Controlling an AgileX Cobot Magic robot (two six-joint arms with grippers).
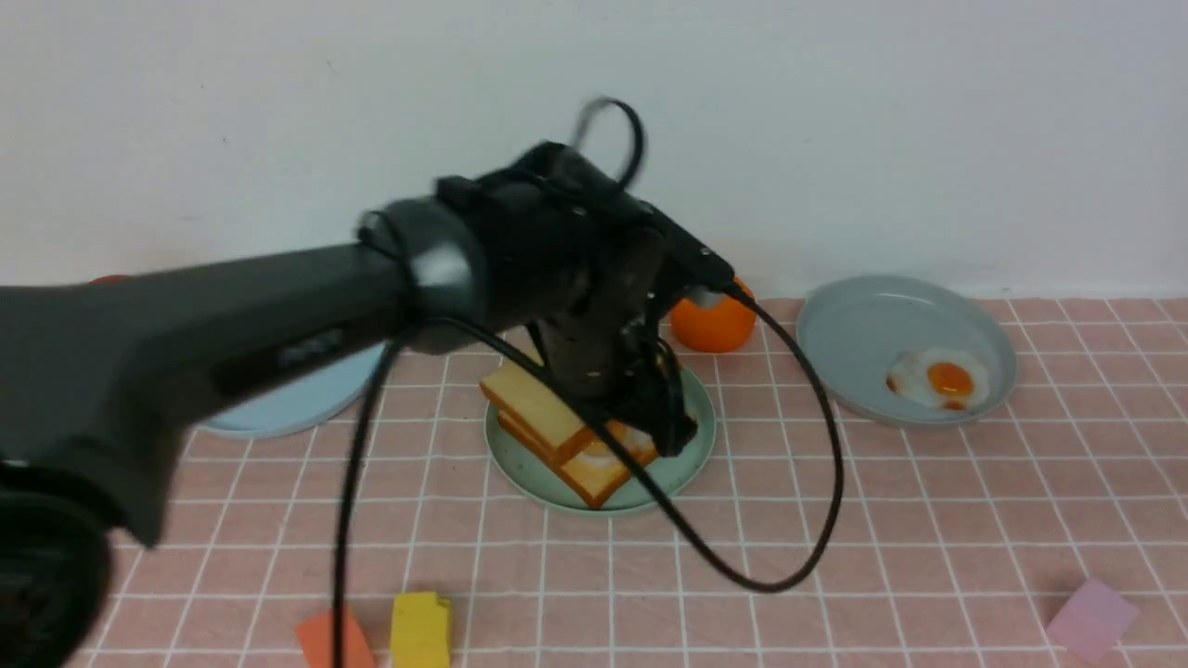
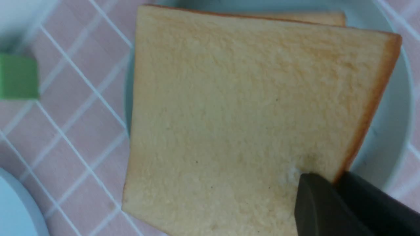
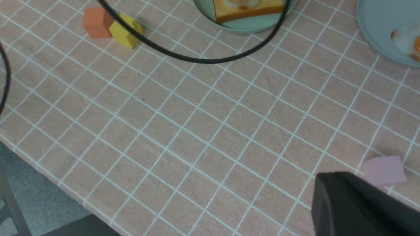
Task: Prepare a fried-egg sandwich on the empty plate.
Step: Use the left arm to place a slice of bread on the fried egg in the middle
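Plain white wall [image 1: 928,111], pink checked tablecloth [image 1: 928,520]

No readable text, label, brand, number or sign anywhere; left arm casing marking too blurred to read.

Just behind the left claw [image 1: 673,434], slightly to its right, sits an orange [image 1: 713,325]. Farther right of the claw, a grey dish [image 1: 863,320] holds a fried egg [image 1: 937,378] with a dark orange yolk. Left of the claw lies a blue plate [image 1: 278,413], partly hidden. On the pink checked cloth [image 1: 928,520], nearer the robot than the claw, an orange block [image 1: 334,642] and a yellow block [image 1: 419,631] sit side by side to its left. A pink block [image 1: 1091,617] lies well to its right. A green block [image 2: 18,76] shows in the left wrist view.
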